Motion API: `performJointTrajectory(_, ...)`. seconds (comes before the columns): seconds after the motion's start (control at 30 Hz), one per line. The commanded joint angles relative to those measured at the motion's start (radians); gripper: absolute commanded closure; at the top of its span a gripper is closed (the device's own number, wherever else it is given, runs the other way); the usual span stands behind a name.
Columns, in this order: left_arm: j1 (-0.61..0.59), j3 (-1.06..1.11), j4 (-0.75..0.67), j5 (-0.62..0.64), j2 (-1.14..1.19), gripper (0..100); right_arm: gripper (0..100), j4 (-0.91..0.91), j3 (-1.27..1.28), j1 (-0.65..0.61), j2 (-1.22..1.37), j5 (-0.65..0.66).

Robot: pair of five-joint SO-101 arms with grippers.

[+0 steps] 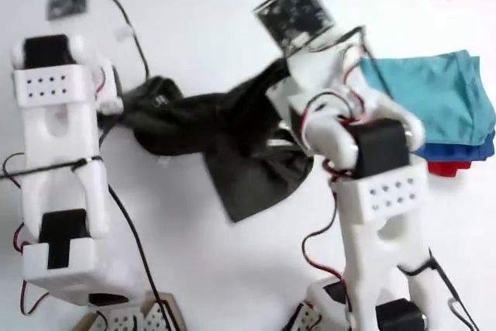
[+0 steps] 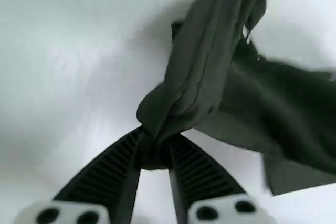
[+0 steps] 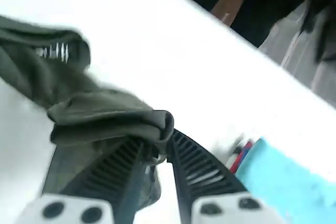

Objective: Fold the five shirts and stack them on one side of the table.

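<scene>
Hanging slack between the two arms, the dark shirt (image 1: 232, 145) lies across the middle of the desk (image 1: 201, 29), one flap spreading towards the near edge. The left pincer (image 2: 155, 150) is closed on a gathered wad at one end of it. The right pincer (image 3: 160, 148) is clamped on a rolled fold at the other end, with cloth bulging over its tips.

This fabric looks light, thin and wholly limp. It will probably sag wherever it is unsupported, bunch instead of creasing cleanly, and drag along the desk rather than slide as one piece. Both holds sit on crumpled cloth, so the layers inside each bite may shift or pull free one at a time. A seam, hem or shoulder corner, taken flat, would likely give better control of a fold line than a wad does.

At the far right side of the desk sits the stack, with a teal shirt (image 1: 434, 94) on top, a blue shirt (image 1: 465, 149) under it and a red shirt (image 1: 449, 167) peeking out lowest.

Which part of the garment each pincer holds, whether collar, sleeve or hem, cannot be told. From above, the right arm (image 1: 372, 168) covers the shirt's end on that side. Whether anything lies beneath the red layer is also hidden.
</scene>
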Motion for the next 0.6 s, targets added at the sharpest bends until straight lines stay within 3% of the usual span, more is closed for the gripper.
performJointTrajectory(0.0, -0.035, 0.148, -0.066, -0.046, -0.008, 97, 97.8, -0.027, 0.123, -0.001, -0.102, 0.006)
performJointTrajectory(0.23, -0.054, 0.262, -0.114, -0.112, -0.014, 96, 97.8, -0.130, 0.462, -0.002, -0.328, 0.008)
performJointTrajectory(0.43, -0.101, 0.219, -0.068, -0.233, -0.017, 83, 97.8, -0.176, 0.717, 0.015, -0.510, 0.009)
performJointTrajectory(0.57, -0.115, 0.105, 0.011, -0.408, -0.017, 83, 97.8, -0.217, 0.816, 0.085, -0.588, 0.057)
